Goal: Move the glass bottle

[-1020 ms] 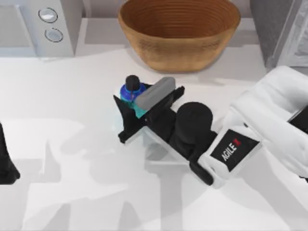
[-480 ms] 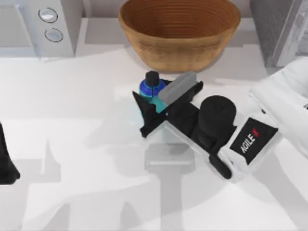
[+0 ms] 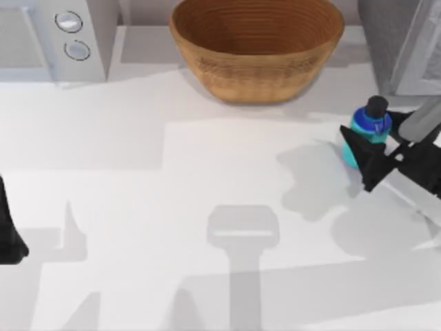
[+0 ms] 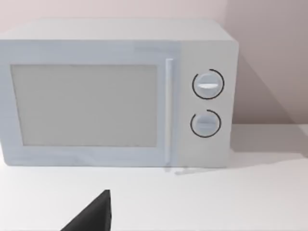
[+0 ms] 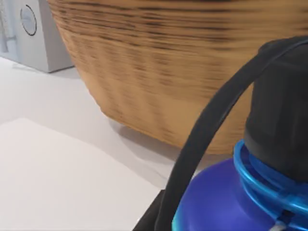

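The middle of the table [image 3: 207, 179] and its whole front edge lie bare, so a gripper could pass freely there. Along the back edge the microwave [image 3: 58, 38] blocks the left corner and the wide woven basket [image 3: 256, 45] blocks the centre; a narrow open strip runs between them. A grey cabinet [image 3: 403, 41] stands at the back right corner. Near the right edge the right gripper [image 3: 368, 153], closed on the glass bottle [image 3: 366, 127], is in front of the cabinet, leaving the gap between basket and cabinet open. The left gripper [image 3: 8, 231] sits at the left edge
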Robot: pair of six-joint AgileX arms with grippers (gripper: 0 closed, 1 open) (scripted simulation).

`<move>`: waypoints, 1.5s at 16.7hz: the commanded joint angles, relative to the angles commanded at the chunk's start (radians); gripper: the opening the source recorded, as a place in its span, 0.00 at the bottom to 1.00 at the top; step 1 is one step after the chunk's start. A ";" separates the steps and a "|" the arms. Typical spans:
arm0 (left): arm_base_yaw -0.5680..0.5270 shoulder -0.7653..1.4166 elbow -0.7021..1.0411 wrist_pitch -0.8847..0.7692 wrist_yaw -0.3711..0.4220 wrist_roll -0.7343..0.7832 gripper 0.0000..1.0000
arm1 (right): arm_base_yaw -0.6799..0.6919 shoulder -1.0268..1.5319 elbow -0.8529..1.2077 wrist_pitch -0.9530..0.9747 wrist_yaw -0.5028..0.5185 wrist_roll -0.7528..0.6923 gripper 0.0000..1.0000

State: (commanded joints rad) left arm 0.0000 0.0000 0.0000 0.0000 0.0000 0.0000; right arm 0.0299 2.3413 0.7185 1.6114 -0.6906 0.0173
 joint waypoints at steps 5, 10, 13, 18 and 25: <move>0.000 0.000 0.000 0.000 0.000 0.000 1.00 | -0.267 -0.107 -0.181 0.094 -0.258 0.003 0.00; 0.000 0.000 0.000 0.000 0.000 0.000 1.00 | -0.305 -0.127 -0.211 0.109 -0.295 0.004 0.00; 0.000 0.000 0.000 0.000 0.000 0.000 1.00 | -0.286 -0.107 -0.193 0.109 -0.281 0.005 0.00; 0.000 0.000 0.000 0.000 0.000 0.000 1.00 | -0.182 0.012 -0.080 0.111 -0.171 0.000 0.00; 0.000 0.000 0.000 0.000 0.000 0.000 1.00 | -0.146 0.048 -0.044 0.111 -0.135 -0.002 0.08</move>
State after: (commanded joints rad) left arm 0.0000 0.0000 0.0000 0.0000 0.0000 0.0000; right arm -0.1165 2.3893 0.6749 1.7219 -0.8253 0.0154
